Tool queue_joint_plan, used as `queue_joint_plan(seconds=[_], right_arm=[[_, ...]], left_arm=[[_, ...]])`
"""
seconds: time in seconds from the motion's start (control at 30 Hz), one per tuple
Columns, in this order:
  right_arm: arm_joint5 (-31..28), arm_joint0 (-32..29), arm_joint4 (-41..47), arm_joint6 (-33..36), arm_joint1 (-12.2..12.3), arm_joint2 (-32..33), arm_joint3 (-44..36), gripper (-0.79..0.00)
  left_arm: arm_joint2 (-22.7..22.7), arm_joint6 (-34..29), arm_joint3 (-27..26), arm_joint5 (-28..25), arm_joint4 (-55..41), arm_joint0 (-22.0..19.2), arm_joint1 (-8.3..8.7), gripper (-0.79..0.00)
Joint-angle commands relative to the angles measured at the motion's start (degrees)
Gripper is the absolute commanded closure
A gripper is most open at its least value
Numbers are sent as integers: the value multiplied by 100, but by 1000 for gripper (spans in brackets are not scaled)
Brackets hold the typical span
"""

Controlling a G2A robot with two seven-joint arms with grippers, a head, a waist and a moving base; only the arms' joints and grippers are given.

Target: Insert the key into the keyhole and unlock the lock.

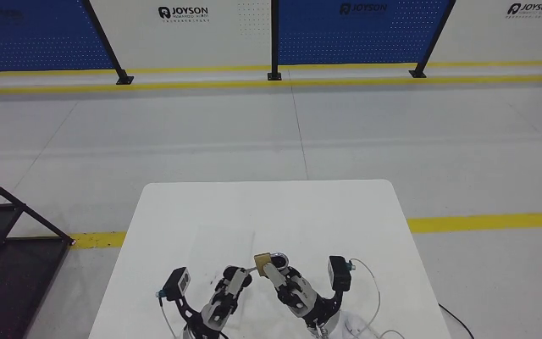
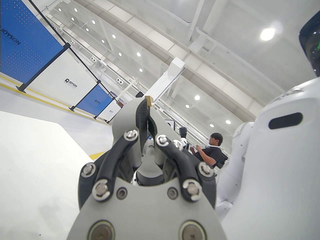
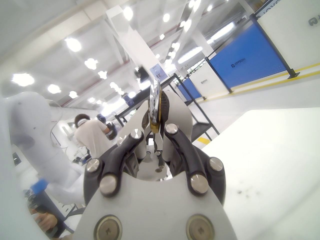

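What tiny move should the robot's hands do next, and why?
Probably ease the left gripper toward the lock, lining up the thin silvery piece pinched at its tips, likely the key. The right gripper grips the lock, and in the top view the key's tip seems to be at or in it.

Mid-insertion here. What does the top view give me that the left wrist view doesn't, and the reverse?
Top view adds: the right gripper holding the brass lock, tip to tip with the left gripper, over the near part of the table. Left wrist view adds: its fingers shut, with a brass sliver of the lock showing beyond their tips. Shared: left gripper, white table.
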Motion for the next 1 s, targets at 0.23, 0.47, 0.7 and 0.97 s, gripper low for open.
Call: queue_joint_plan(seconds=[0.23,0.47,0.7,0.97], right_arm=[[175,24,-65,270,9,-16,-93,0],[239,22,-163,283,9,-49,-107,0],[241,22,-139,267,14,-39,-108,0],[171,-22,-81,239,41,52,-137,0]], left_arm=[[-41,-70,-16,29,11,10,-27,0],[-74,-125,-3,44,16,16,-45,0],[-111,-155,-2,52,53,38,-62,-474],[-206,-154,55,-37,47,71,-70,-336]])
